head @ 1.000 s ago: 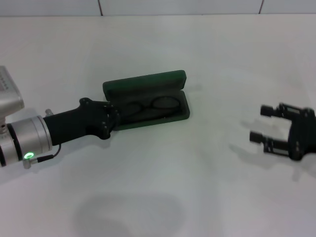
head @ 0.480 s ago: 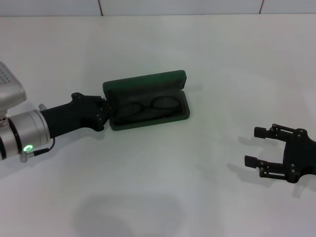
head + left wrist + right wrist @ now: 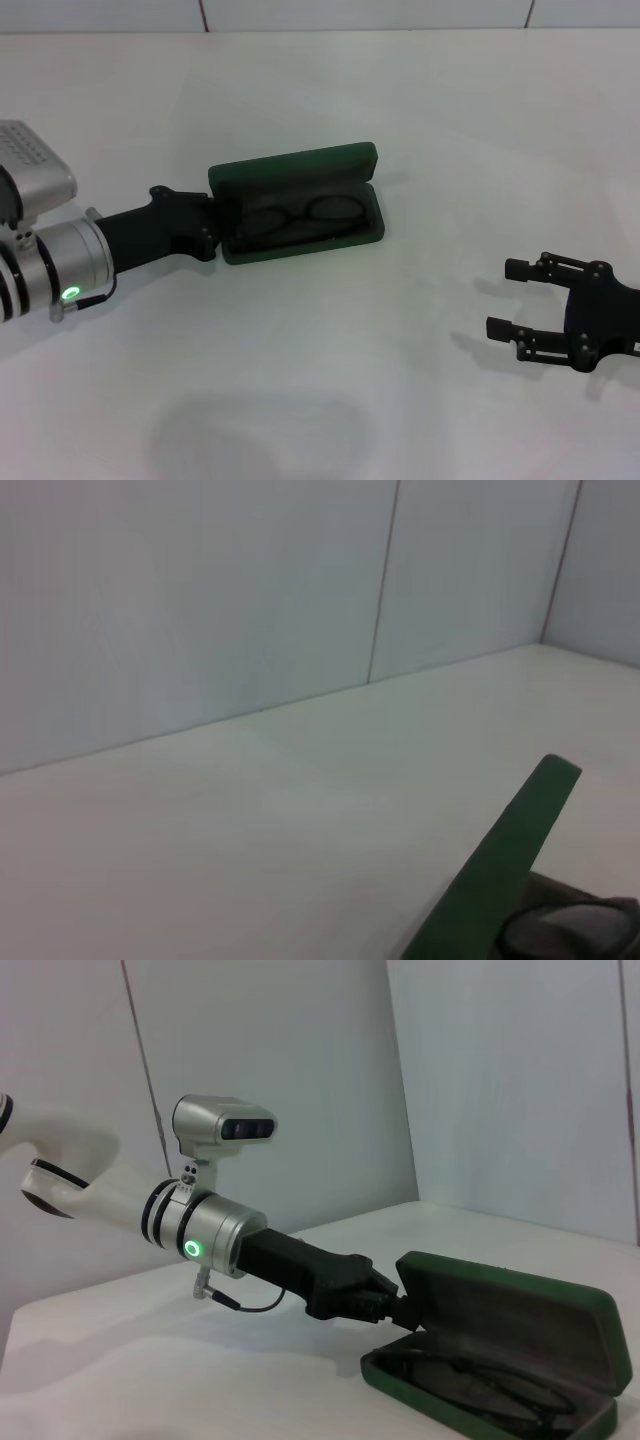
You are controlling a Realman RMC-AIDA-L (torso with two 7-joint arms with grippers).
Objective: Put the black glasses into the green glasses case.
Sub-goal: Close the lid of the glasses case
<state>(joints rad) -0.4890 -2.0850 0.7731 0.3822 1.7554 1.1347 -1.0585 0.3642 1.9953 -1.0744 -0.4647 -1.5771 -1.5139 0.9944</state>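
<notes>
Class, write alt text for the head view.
Thin black-framed glasses lie inside an open dark green hard case on a white table. The left gripper sits at the case's end; the open right gripper hovers apart.

Left arm (image 3: 60, 275): silver cylindrical wrist, glowing green ring light, thin black cable, black forearm housing. Right claw (image 3: 512, 297): black linkage fingers with visible screws.
</notes>
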